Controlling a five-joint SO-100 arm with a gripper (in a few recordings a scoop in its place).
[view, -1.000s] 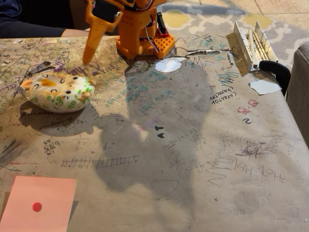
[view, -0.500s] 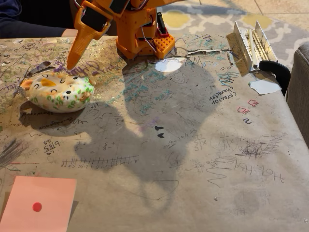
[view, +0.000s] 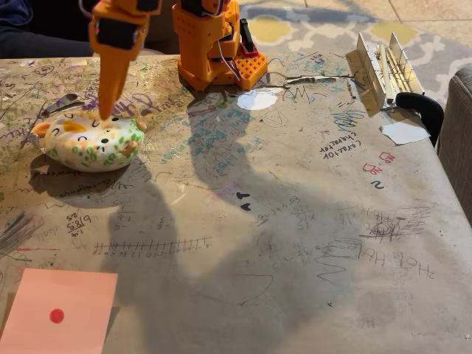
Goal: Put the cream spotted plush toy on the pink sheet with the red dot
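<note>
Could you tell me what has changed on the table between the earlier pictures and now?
The orange gripper has swung left in the fixed view and come down, so its tip now sits just above the back of the cream spotted plush toy. Nothing has been taken hold of. The plush, the pink sheet with the red dot and the white paper scraps stayed where they were.

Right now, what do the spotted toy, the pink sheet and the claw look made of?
Cream spotted plush toy: looks like soft stuffed fabric, matte, rounded and slightly squashed on the table. Pink sheet: thin matte paper or card, lying flat, with a red dot. Claw: rigid orange plastic, probably 3D-printed; print layers too small to tell.
</note>
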